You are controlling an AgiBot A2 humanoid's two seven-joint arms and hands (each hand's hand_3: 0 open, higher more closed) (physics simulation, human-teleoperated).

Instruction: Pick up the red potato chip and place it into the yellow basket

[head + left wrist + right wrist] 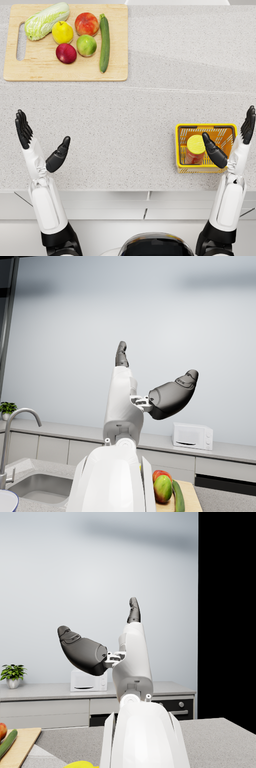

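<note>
The task looks done: the red chip can with its yellow lid stands in the yellow basket at the near right of the surface, and both the left hand and the right hand are raised, fingers released, grasping nothing.

Red chip can with its yellow lid stands upright inside the yellow basket, at the surface's right front edge.
</note>
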